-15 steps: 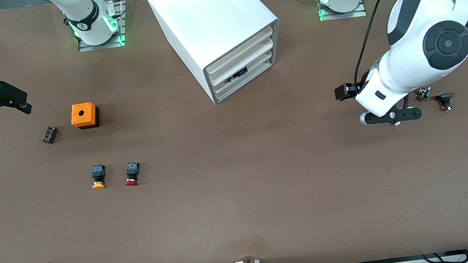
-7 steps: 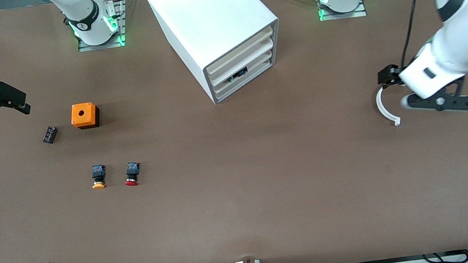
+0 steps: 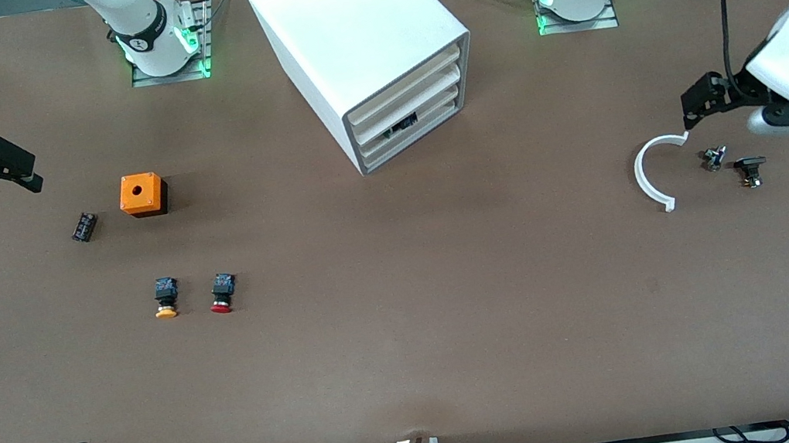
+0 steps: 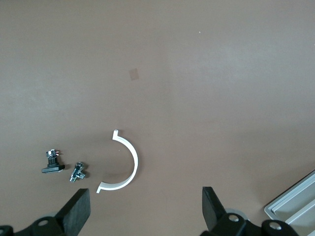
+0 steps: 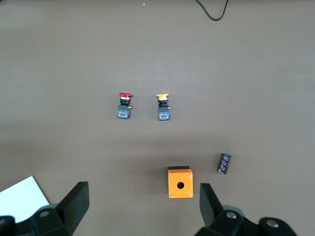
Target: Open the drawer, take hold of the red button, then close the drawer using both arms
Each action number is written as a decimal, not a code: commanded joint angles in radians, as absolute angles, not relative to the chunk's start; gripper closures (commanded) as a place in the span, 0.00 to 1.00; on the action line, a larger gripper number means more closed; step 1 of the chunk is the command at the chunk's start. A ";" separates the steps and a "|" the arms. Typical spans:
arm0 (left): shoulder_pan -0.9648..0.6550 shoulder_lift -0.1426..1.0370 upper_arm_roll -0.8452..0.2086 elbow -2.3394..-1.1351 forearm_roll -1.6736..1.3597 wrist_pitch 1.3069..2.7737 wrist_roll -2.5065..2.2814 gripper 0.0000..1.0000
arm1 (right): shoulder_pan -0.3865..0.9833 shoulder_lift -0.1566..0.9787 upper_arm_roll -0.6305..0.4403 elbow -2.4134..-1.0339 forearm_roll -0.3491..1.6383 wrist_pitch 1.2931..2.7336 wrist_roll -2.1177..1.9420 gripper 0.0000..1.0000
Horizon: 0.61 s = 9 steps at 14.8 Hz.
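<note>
I see a brown table point(image 3: 413, 344) with a white boxy cabinet point(image 3: 351, 32) standing between the two arm bases. Its three shallow white plastic drawers point(image 3: 407, 98) are all pushed in, their flat fronts facing the left arm's end of the table.

The small push-button with a red mushroom cap and black body point(image 3: 221, 293) lies on the table toward the right arm's end, nearer the front camera than the cabinet. Just beside it lies a similar button with an orange-yellow cap point(image 3: 165, 298). Farther from the camera than both sit an orange cube with a hole in its top point(image 3: 142, 194) and a small dark cylinder point(image 3: 83, 226) (well apart from the buttons).

The right gripper point(image 3: 11, 165) hangs over the table's edge at the right arm's end, fingers point(image 5: 74, 204) spread wide, holding nothing.

The left gripper point(image 3: 697, 102) hovers over a white curved plastic strip point(image 3: 650, 175) at the left arm's end, fingers point(image 4: 76, 214) spread wide and empty. Two small dark metal parts point(image 3: 734, 163) lie just beside the strip.
</note>
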<state>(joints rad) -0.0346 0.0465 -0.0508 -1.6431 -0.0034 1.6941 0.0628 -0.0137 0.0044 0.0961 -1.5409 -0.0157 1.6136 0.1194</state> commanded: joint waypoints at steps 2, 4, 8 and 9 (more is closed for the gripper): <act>-0.055 0.014 -0.035 -1.697 0.023 1.701 0.057 0.00 | -0.020 0.011 0.109 -1.520 -0.041 1.608 0.127 0.01; -0.055 0.014 -0.040 -1.689 0.023 1.694 0.041 0.00 | -0.020 0.011 0.109 -1.520 -0.041 1.605 0.127 0.01; -0.055 0.017 -0.038 -1.689 0.023 1.694 0.041 0.00 | -0.020 0.011 0.109 -1.520 -0.040 1.605 0.123 0.01; -0.055 0.017 -0.038 -1.689 0.023 1.692 0.043 0.00 | -0.020 0.011 0.109 -1.520 -0.040 1.602 0.123 0.01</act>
